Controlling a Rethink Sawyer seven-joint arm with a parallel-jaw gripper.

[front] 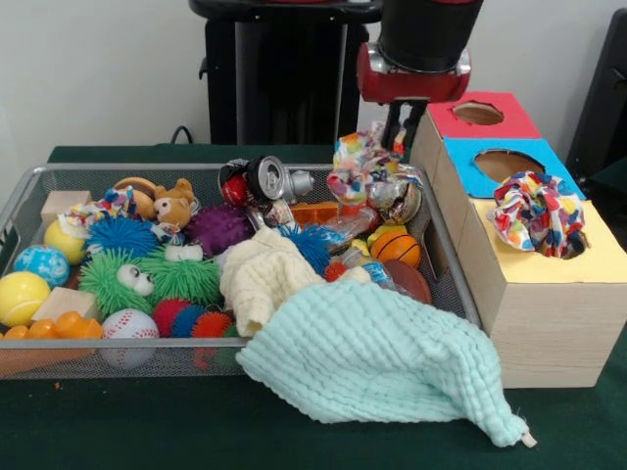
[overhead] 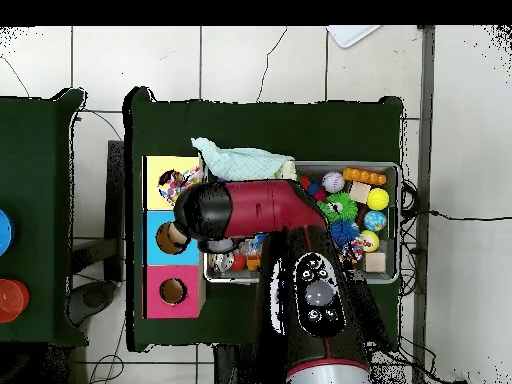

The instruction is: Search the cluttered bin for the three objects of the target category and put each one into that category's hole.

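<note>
The wire mesh bin (front: 29,186) is full of toys. My gripper (front: 396,132) hangs over the bin's far right corner, next to the boxes, and looks shut on a ruffled multicolour fabric piece (front: 361,162) held above the clutter. A second ruffled piece (front: 534,211) lies bunched over the hole of the yellow-topped box (front: 600,259), hiding most of the hole. A third piece (front: 110,204) lies in the bin's far left. In the overhead view the arm (overhead: 250,205) hides the gripper; the piece on the yellow box (overhead: 172,183) shows.
A mint waffle cloth (front: 382,357) drapes over the bin's front right rim onto the table. A cream cloth (front: 260,274) lies mid-bin among balls, a can (front: 266,178) and a teddy (front: 174,206). Blue-topped (front: 468,181) and red-topped (front: 446,122) boxes stand behind the yellow one.
</note>
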